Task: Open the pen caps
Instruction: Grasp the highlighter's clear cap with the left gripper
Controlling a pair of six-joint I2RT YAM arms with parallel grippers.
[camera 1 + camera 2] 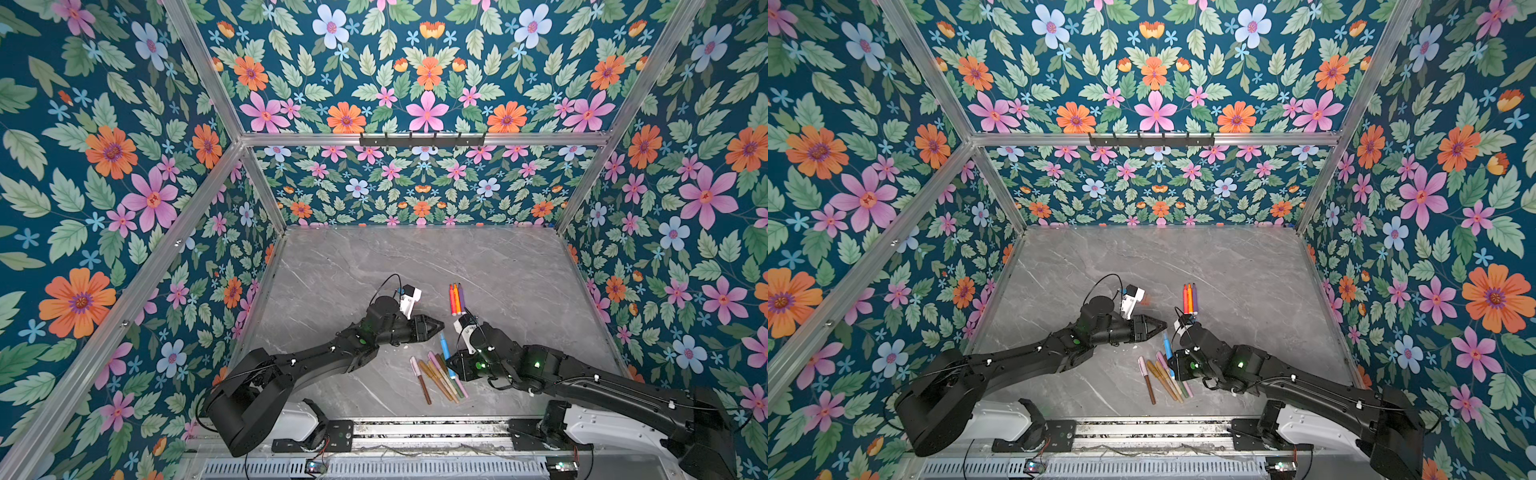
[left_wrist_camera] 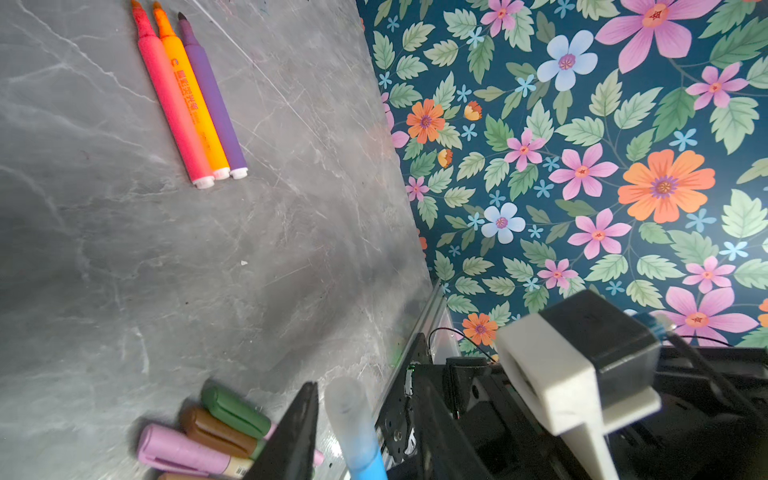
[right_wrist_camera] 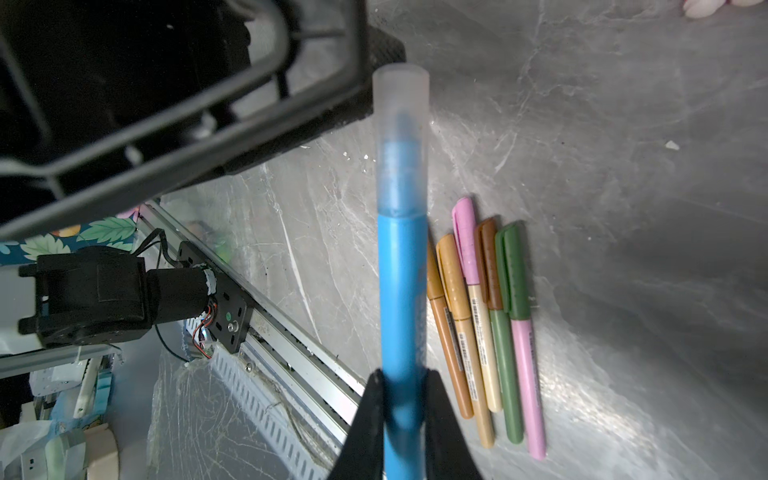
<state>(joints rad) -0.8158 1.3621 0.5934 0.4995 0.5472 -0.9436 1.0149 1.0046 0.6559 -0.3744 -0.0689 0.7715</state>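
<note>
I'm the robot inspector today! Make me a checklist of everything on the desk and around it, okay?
Surface: grey marble table with white veins.
Job's things: blue pen held off the table, frosted cap on; three uncapped pens side by side; capped pens in a bunch.
Clutter: tiny white specks.
Grippers: right gripper shut on the blue pen; left gripper right by the cap, jaws unclear.
Cables: black cable looping above the left wrist.
Surroundings: flowery walls, metal frame.
</note>
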